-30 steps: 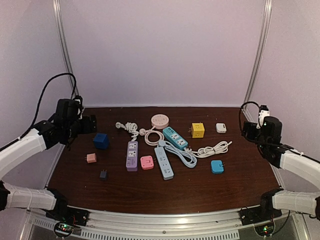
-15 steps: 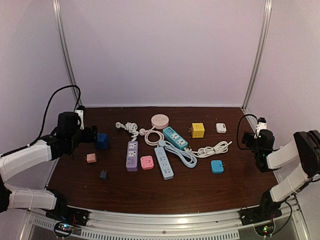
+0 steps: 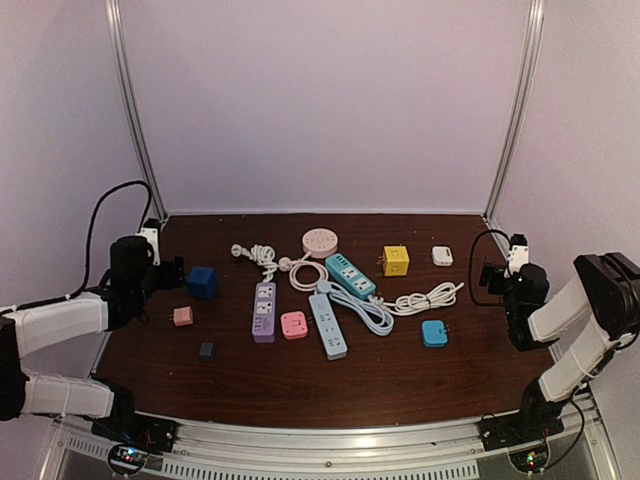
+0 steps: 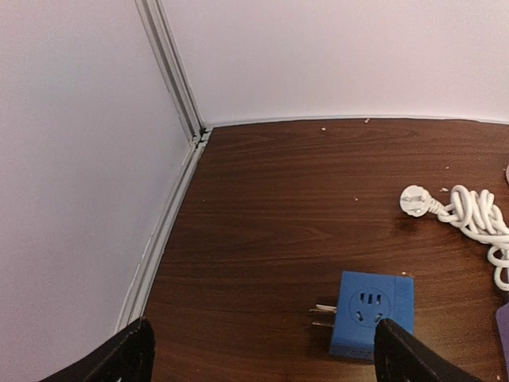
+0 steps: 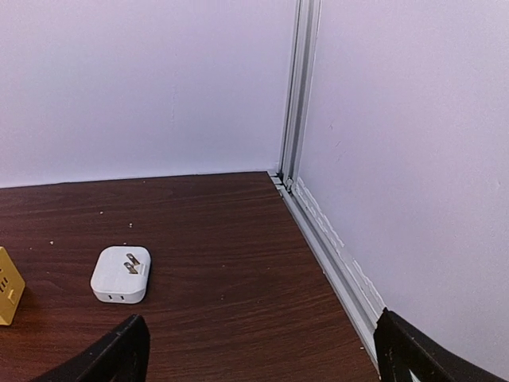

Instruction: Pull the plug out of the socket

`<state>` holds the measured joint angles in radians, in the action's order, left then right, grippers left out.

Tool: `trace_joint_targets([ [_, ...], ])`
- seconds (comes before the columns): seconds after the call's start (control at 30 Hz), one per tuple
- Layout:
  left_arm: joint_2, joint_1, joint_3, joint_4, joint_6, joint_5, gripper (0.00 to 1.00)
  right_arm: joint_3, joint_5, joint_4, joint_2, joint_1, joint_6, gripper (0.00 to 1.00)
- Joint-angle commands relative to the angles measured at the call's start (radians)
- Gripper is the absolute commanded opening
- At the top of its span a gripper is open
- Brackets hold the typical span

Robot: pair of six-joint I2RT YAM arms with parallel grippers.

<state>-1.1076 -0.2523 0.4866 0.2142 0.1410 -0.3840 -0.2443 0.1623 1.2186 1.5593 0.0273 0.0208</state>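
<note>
Jaws spread wide on both arms, nothing between them.

Left gripper point(image 4: 261, 338) hangs low at the table's left edge, pointing in along the wood. Just ahead of it, close to its right finger: blue cube adapter point(image 4: 372, 313), prongs toward the left finger, lying loose and not plugged into anything. Further ahead, off to the right of those jaws: white plug point(image 4: 415, 199) on a coiled cord, also loose. Behind the jaws, toward the arm bases: pink adapter point(image 3: 183, 316) and dark adapter point(image 3: 206, 350), both free on the wood.

Roughly midway between the two sets of jaws is the cluster: purple strip point(image 3: 264, 311), pale blue strip point(image 3: 328, 325), teal strip point(image 3: 350, 275).

My read of the target: seated plug point(image 3: 323, 287) at the far end of the pale blue strip. It is too small in the top view to confirm it's pushed in. It sits well apart from both grippers, so either arm can take it.

The strip looks light and would likely lift with the plug. Best guess is one arm pins the strip body and the other pulls straight out along the prongs.

Yellow cube point(image 3: 396, 260) lies to the right of the cluster. White charger point(image 5: 121, 274) is ahead of the right jaws, toward the left finger, prongs up and loose.

Right gripper point(image 5: 262, 334) sits low at the right edge, facing the far right corner and angled away from the cluster.

Both arms are outboard, probably to leave the strips unobstructed for the overhead camera. Approach not yet begun.
</note>
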Motion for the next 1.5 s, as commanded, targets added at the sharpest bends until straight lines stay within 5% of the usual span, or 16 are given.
trace_joint_targets([
  [0.0, -0.055, 0.056, -0.065, 0.23, -0.07, -0.036, 0.98, -0.01, -0.014, 0.044, 0.001, -0.001, 0.004, 1.0],
  [0.57, -0.482, 0.114, -0.244, 1.087, -0.225, 0.058, 0.98, -0.013, -0.017, 0.035, 0.001, -0.001, 0.003, 1.0],
  [0.73, -0.458, 0.138, -0.189, 0.931, -0.207, 0.133, 0.98, -0.015, -0.022, 0.031, 0.001, -0.004, 0.001, 1.0],
  [1.47, -0.463, 0.14, -0.196, 0.955, -0.21, 0.138, 0.98, -0.012, -0.022, 0.037, 0.001, -0.006, 0.002, 1.0],
])
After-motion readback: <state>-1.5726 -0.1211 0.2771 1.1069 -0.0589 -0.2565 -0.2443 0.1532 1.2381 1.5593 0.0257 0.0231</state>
